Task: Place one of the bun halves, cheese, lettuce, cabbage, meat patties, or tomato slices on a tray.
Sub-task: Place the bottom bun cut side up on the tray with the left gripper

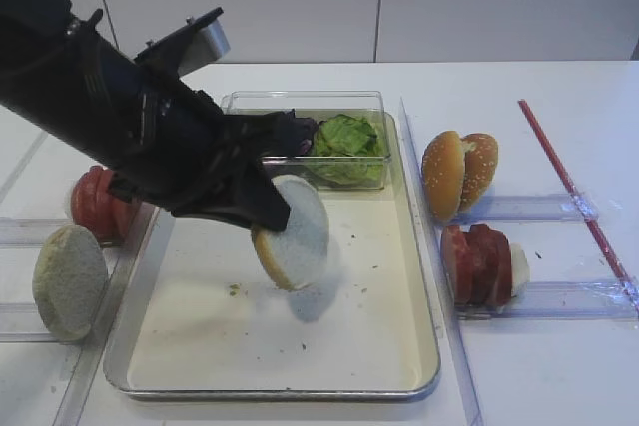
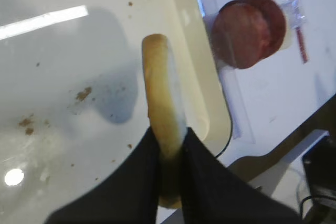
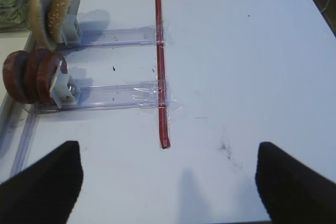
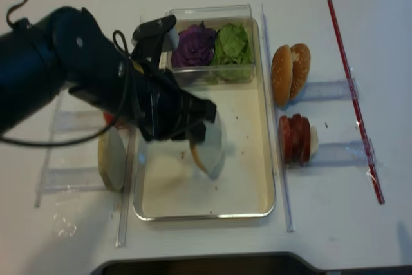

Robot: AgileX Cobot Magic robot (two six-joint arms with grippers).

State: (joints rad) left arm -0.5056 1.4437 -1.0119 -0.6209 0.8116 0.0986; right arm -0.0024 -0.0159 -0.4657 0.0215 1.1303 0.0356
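Your left gripper point(image 2: 170, 153) was clamped on a pale bun half point(image 1: 297, 233), held on edge above the tray point(image 1: 394, 371). Your right gripper point(image 3: 168, 182) showed fingertips well apart, right of the tray.

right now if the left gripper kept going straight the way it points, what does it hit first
Probably the tray floor. The left gripper, shut on the bun half, points down and forward over the tray's bare cream inside. The bun's lower edge would likely touch first, though its height above the floor is unclear.
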